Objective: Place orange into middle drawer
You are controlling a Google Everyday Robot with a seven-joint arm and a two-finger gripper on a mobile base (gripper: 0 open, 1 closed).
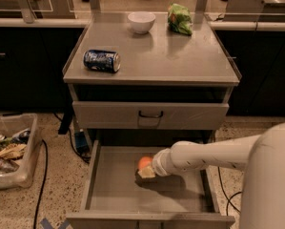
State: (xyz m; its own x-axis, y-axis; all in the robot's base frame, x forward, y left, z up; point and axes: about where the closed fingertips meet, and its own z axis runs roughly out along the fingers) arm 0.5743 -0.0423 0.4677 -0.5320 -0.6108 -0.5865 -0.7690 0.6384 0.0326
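Observation:
The orange [144, 162] is inside the open middle drawer [111, 192], near the middle of its grey floor. My gripper [146, 171] reaches in from the right on a white arm and is closed on the orange, with a tan finger [146, 173] showing just below and in front of the fruit. The orange is low over the drawer floor, with a dark shadow beneath it. I cannot tell whether it touches the floor.
The upper drawer front [150, 115] with its black loop handle is closed. On the cabinet top [180, 56] lie a blue soda can [102, 60], a white bowl [141, 22] and a green snack bag [180, 19]. A clear bin of trash [8, 151] and cables sit on the floor at left.

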